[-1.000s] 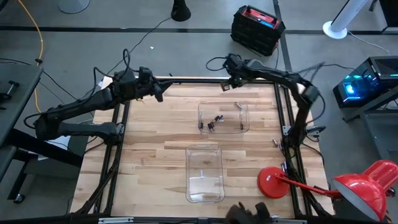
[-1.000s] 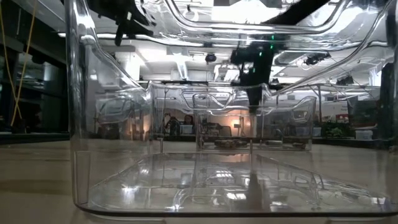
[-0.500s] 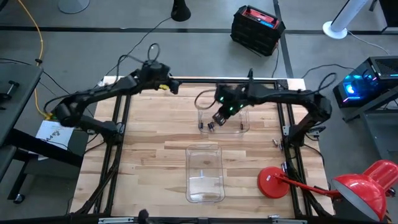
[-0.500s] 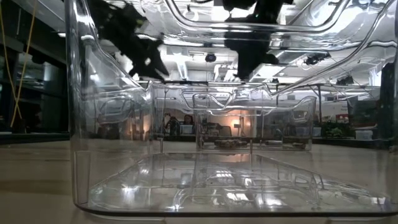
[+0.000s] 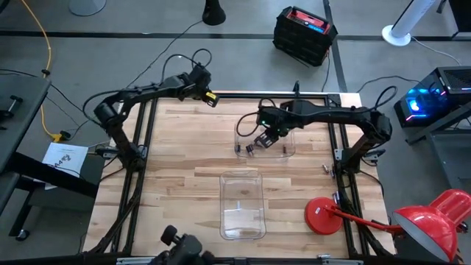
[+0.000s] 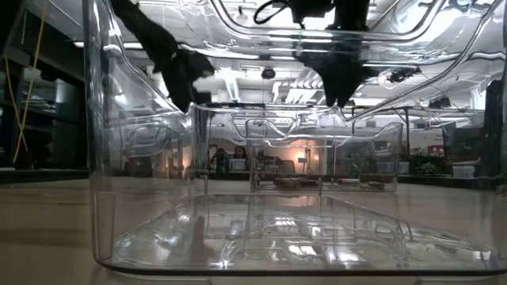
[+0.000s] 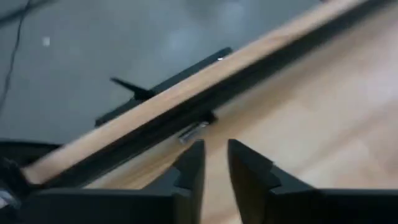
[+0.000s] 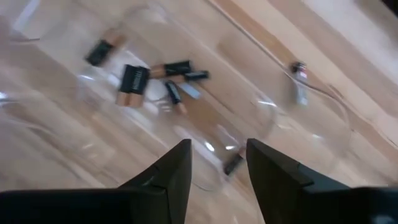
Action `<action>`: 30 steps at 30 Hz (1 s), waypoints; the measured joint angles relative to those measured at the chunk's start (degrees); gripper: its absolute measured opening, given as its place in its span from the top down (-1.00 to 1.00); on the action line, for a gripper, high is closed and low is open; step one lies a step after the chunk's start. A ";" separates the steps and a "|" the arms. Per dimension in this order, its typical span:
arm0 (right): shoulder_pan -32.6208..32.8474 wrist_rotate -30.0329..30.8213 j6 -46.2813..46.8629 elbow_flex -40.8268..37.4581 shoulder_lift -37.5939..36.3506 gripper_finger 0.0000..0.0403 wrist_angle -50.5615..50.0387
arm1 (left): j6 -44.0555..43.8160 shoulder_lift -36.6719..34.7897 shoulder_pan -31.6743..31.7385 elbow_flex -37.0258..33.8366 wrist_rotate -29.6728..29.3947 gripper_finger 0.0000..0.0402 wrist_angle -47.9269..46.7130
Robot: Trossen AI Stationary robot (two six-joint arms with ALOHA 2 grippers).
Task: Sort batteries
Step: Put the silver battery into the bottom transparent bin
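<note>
Several dark batteries (image 5: pixel 249 147) lie in the left part of the far clear tray (image 5: pixel 291 152); in the right wrist view they show as black-and-copper cells (image 8: pixel 133 83). My right gripper (image 5: pixel 262 139) hovers open over this tray, with one small cell (image 8: pixel 233 163) on the tray floor below its fingers. My left gripper (image 5: pixel 211 98) is at the table's far edge, slightly open, touching nothing. Just beyond its fingertips (image 7: pixel 216 163) a small silvery battery (image 7: pixel 194 132) lies beside the dark frame rail (image 7: pixel 186 106). Another cell (image 8: pixel 300 92) lies farther off.
A second clear tray (image 5: pixel 243 234) stands near the table's front edge, and its wall (image 6: pixel 99 158) fills the low view. Two loose batteries lie by the right frame post. A red lamp base (image 5: pixel 324 216) sits at the front right. Bare wood lies between the trays.
My right gripper has come from the table's far edge toward the near side and now hangs over the far tray. My left gripper has come down lower near the far rail.
</note>
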 joint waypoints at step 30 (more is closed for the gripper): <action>-0.15 7.70 11.58 0.04 -13.97 0.26 -2.44 | -21.74 13.24 -0.77 -2.93 -5.94 1.00 9.59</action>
